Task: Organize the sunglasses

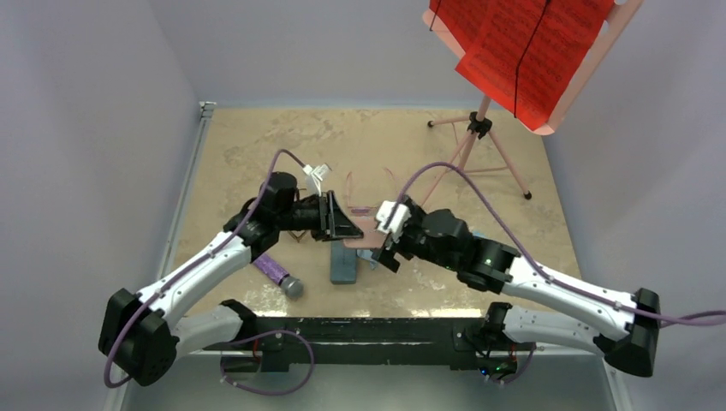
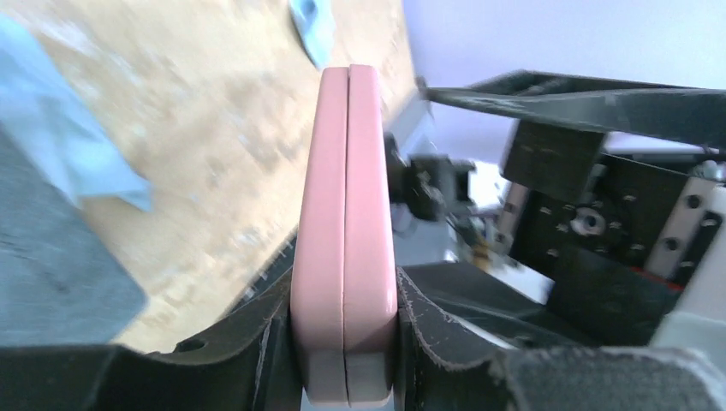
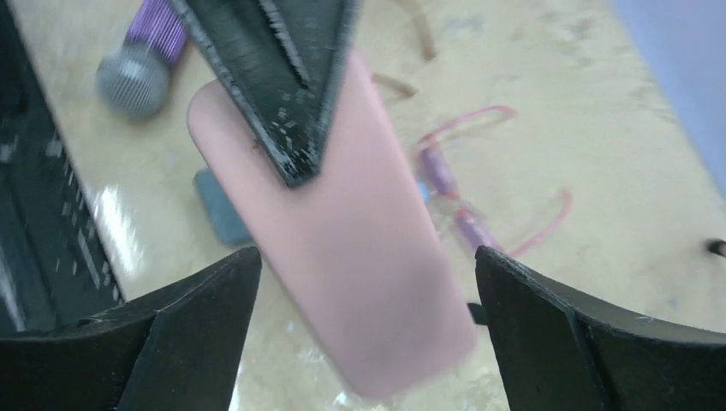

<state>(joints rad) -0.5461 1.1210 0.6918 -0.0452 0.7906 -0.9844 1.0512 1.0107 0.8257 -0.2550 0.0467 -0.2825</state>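
Observation:
My left gripper [image 1: 341, 219] is shut on a closed pink case [image 1: 368, 226] and holds it edge-up above the table; in the left wrist view the case [image 2: 345, 257] sits clamped between the black fingers [image 2: 445, 334]. My right gripper [image 3: 366, 257] is open, its fingers on either side of the case's free end [image 3: 360, 257] without touching it. The translucent pink-purple sunglasses [image 3: 462, 205] lie open on the table beyond the case. Thin brown temple arms [image 3: 391, 84] show at the top of the right wrist view; the rest of the brown pair is hidden.
A blue-grey case [image 1: 345, 264] lies under the grippers. A purple microphone [image 1: 278, 274] lies to its left. Light blue cloths [image 2: 81, 150] lie on the table. A pink music stand [image 1: 479, 128] with red sheets stands at the back right. Grey walls enclose the table.

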